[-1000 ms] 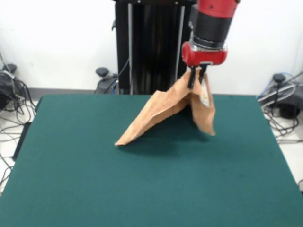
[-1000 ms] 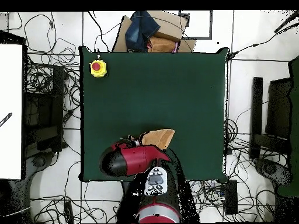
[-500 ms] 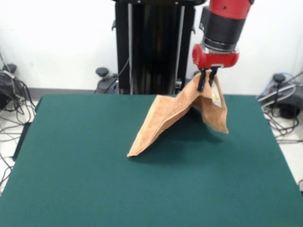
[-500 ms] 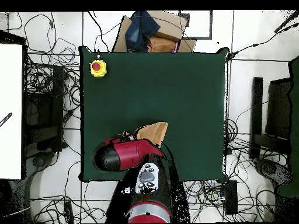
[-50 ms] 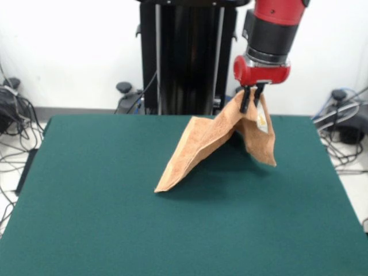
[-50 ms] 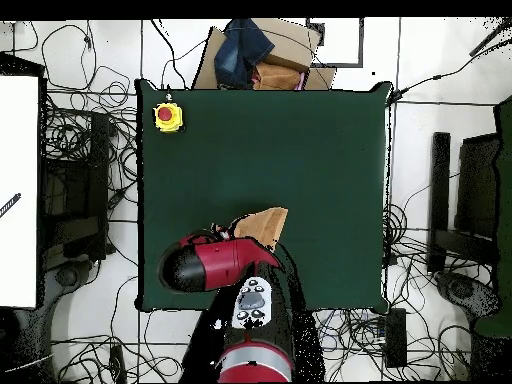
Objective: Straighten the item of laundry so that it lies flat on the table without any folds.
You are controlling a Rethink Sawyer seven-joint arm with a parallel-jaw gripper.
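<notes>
The item of laundry (image 5: 204, 144) is an orange-tan towel, held up by one edge above the green table (image 5: 103, 218). My gripper (image 5: 252, 99) is shut on its top, toward the far right of the table. One end trails down-left and its corner touches the cloth; a shorter flap hangs free on the right with a pale tag showing. In the overhead view the red arm (image 6: 210, 265) covers most of the towel (image 6: 266, 224), and the gripper itself is hidden under the arm.
A yellow box with a red button (image 6: 167, 116) sits at one table corner. A cardboard box with dark cloth (image 6: 258, 55) stands beyond the table's edge. Cables lie on the floor all round.
Over the second, the gripper carried the towel to the right in the front view, dragging the trailing corner along the table. In the last half second it hardly moved; the free flap swung slightly.
</notes>
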